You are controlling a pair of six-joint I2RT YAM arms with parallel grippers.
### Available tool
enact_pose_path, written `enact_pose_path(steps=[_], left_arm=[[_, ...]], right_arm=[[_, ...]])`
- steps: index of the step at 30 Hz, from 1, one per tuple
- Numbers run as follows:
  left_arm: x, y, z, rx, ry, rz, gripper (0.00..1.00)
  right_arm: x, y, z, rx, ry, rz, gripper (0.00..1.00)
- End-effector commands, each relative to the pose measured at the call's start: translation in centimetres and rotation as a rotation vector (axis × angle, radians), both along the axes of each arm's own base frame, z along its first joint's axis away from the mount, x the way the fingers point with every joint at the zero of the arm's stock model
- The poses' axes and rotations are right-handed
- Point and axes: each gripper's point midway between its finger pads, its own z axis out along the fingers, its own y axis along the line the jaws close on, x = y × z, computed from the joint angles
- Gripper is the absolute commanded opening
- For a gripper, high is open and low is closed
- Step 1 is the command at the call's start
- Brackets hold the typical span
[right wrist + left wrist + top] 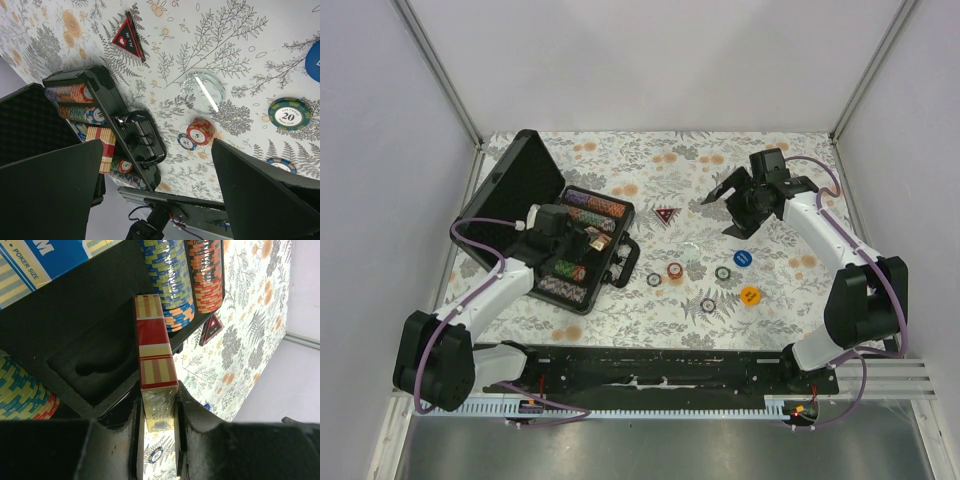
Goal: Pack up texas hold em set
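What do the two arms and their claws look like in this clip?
Left arm and right arm match: white links between bulky black joints, a purple cable looped along each. Left claw and right claw are black with broad flat fingers. No markings visible.

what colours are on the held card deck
The card deck is red with cream-striped bands; left wrist view.

White-shelled arms — black joints, purple cables alongside.

Left fingers clamped, right fingers spread, seemingly raised.
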Motion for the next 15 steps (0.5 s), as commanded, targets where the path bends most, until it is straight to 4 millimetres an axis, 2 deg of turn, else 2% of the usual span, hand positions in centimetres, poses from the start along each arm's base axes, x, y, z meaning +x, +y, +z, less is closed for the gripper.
enact_pose_path(steps=[1,10,12,15], left_arm=[[2.3,-0.9,2.7,-0.108,-0.118,0.055,0.02],[2.7,-1.6,2.9,-0.178,-0.125,0.07,0.02],[2.7,-1.5,2.6,-0.179,-0.111,0.08,0.1],[2.1,-1.3,1.7,-0.156,-0.049,0.084,0.28]], right_arm=[[1.2,0.4,1.3,0.02,-0.041,0.012,0.97],[1.2,0.5,1.1,0.021,-0.035,0.017,0.97],[1.3,0.5,1.0,0.02,-0.034,0.015,0.97],[1.3,0.6,1.0,0.023,-0.034,0.021,0.97]])
